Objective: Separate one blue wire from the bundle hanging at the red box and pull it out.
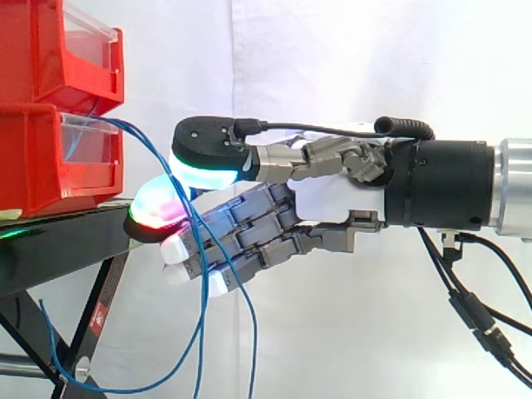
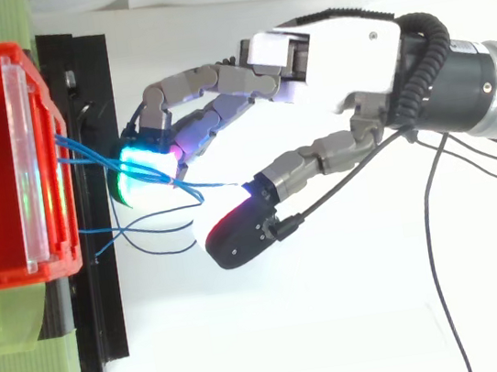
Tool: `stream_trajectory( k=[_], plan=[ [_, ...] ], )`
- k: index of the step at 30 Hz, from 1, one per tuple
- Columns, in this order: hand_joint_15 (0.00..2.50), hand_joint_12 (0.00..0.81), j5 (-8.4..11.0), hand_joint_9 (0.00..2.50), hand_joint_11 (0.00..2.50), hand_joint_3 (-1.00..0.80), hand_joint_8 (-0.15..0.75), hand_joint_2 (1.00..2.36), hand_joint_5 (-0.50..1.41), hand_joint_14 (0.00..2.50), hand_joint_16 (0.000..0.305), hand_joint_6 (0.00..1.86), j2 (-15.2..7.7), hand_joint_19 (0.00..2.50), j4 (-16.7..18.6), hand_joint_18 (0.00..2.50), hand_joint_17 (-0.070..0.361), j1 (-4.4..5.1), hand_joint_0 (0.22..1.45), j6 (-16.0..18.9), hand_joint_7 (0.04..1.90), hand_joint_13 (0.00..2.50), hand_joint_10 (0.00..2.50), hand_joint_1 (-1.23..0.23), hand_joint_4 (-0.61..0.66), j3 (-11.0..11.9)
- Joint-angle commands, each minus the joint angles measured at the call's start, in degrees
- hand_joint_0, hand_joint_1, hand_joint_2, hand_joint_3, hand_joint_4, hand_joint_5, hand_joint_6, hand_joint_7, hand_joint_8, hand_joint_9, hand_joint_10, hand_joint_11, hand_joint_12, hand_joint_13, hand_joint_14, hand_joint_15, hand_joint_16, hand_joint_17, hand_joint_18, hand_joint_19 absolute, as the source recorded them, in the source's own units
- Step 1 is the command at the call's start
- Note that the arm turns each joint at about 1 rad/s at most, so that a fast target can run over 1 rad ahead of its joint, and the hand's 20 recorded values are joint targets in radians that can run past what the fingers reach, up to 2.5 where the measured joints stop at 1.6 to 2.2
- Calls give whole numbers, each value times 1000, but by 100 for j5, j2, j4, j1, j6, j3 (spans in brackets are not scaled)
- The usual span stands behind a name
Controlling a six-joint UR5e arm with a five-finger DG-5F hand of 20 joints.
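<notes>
Several blue wires (image 2: 87, 158) hang from the red box's (image 1: 37, 166) front edge, over the black stand (image 1: 58, 241). The hand's (image 2: 350, 51) fingers (image 1: 249, 220) are curled into the bundle, seemingly hooking several wires, thumb apart. Separation doesn't look begun; every wire still sits in the box, so the pull-out remains.

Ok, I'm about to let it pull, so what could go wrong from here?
Several thin blue wires cross the hand together, so more than one may come out. They loop low beside the black stand and could snag. A hard pull might shift the lower red plastic bin.
</notes>
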Motion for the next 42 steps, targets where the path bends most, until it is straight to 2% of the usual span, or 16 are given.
stream_trajectory(
  k=[1,8,11,17,23,34,42],
  plan=[
    [457,441,-6,737,520,-500,359,1000,-125,14,53,507,5,472,25,699,120,-22,612,38,1186,679,11,-746,306,4],
    [461,440,-24,743,526,-500,358,1000,-126,16,53,523,5,482,25,707,119,-48,617,161,1171,683,14,-757,304,4],
    [464,441,-15,744,534,-500,359,1000,-130,15,53,536,5,474,7,715,120,-57,623,161,1160,687,11,-765,287,83],
    [470,442,11,747,546,-489,360,1000,-140,16,53,579,-4,483,7,726,120,-30,627,134,1110,695,13,-780,275,92],
    [479,441,11,757,578,-452,359,1004,-174,15,53,733,5,487,7,740,120,-22,638,117,879,708,13,-797,255,92],
    [498,443,38,779,607,-421,359,1007,-190,17,53,814,5,500,7,750,119,-13,644,117,801,730,13,-777,253,92],
    [506,443,38,778,646,-242,358,1019,-207,17,53,885,-4,509,7,753,119,-22,622,117,790,732,14,-734,206,92]
  ],
)
